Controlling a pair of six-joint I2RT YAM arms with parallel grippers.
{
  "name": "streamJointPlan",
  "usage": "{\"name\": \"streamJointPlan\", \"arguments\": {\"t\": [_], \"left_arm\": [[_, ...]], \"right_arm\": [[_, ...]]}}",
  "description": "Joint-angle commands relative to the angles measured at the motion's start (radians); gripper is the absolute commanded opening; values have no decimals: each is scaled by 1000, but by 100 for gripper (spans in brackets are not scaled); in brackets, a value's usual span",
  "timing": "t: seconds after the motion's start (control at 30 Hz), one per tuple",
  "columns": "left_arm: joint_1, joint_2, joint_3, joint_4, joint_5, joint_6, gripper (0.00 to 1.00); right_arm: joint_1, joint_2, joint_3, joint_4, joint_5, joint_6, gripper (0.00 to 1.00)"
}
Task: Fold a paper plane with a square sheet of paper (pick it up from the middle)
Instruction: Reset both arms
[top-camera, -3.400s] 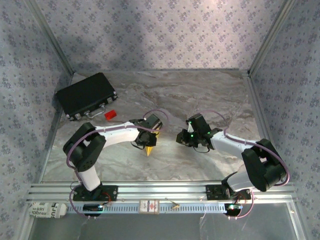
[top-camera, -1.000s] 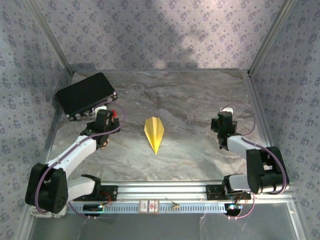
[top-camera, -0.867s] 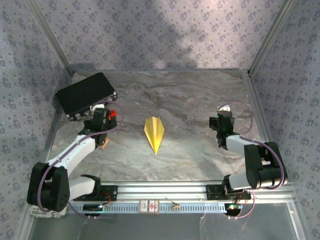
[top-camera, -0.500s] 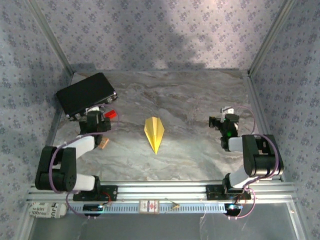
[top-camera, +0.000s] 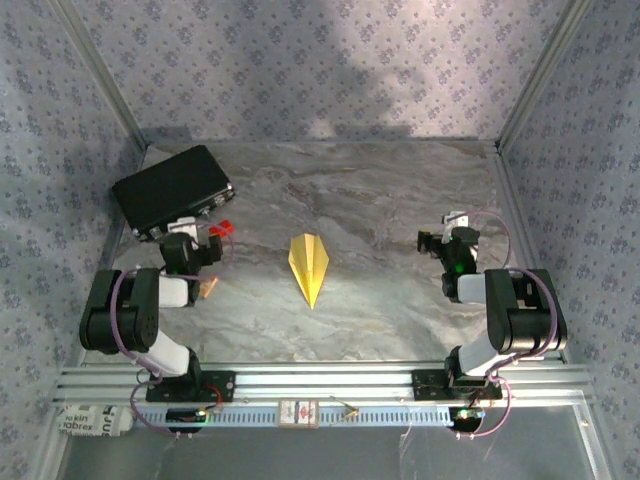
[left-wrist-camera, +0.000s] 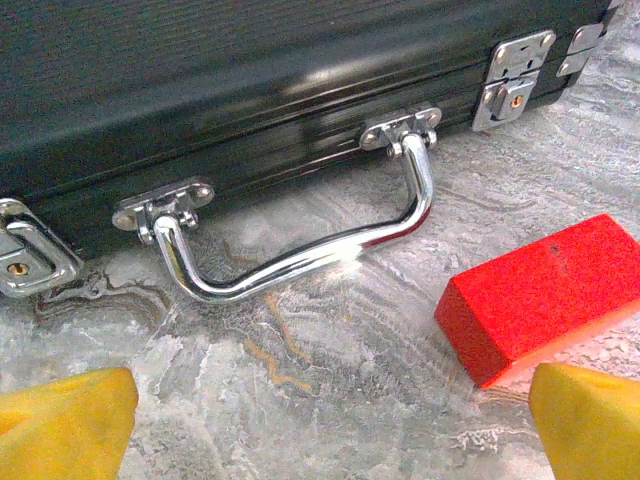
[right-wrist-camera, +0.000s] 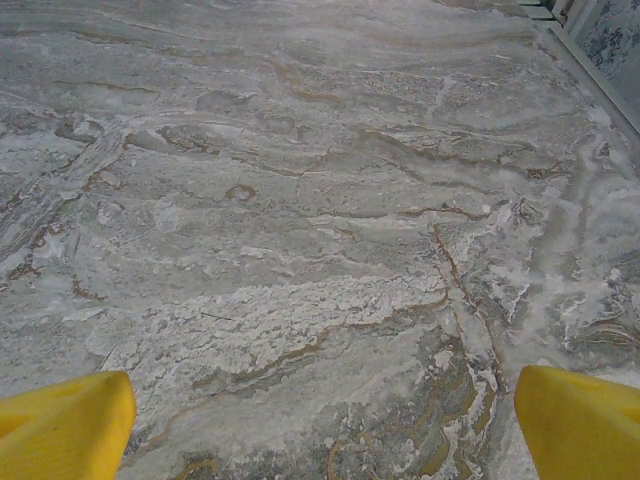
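Facing the black case (left-wrist-camera: 250, 80) and the small red block (left-wrist-camera: 545, 300), our left gripper (left-wrist-camera: 320, 428) stands spread wide. We see the paper plane (top-camera: 309, 266) lying flat on the marble table (top-camera: 390, 190), between the arms and well apart from both. Our right gripper (right-wrist-camera: 320, 430) is spread wide over the tabletop.

Reads as a robotics lab test cell, not a home: boxed in at 9, 12 and 3 o'clock by wall panels (top-camera: 330, 60) papered in a grey-blue floral print, framed with bare aluminium posts (top-camera: 103, 80) and floored with a marble-look tabletop (top-camera: 380, 190). Closed off at 6 o'clock by a slotted aluminium rail (top-camera: 320, 378) with the left arm (top-camera: 130, 320) and the right arm (top-camera: 515, 320) bolted to it. Stocked at 10 o'clock with a hard black latched case (top-camera: 172, 190)
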Motion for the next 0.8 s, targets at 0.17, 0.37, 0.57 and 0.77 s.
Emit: {"name": "streamJointPlan", "arguments": {"t": [0.17, 0.37, 0.57, 0.77], "left_arm": [[-7, -5, 15, 119, -42, -15, 100], [-9, -7, 24, 100, -33, -12, 100], [-7, -8, 25, 99, -34, -12, 100], [-8, -8, 24, 100, -34, -12, 100]], "right_arm": [[-4, -2, 14, 23, -7, 8, 99], [-4, -3, 13, 24, -8, 7, 99], [-4, -2, 14, 23, -7, 8, 99], [-4, -3, 13, 23, -7, 9, 99]]}}
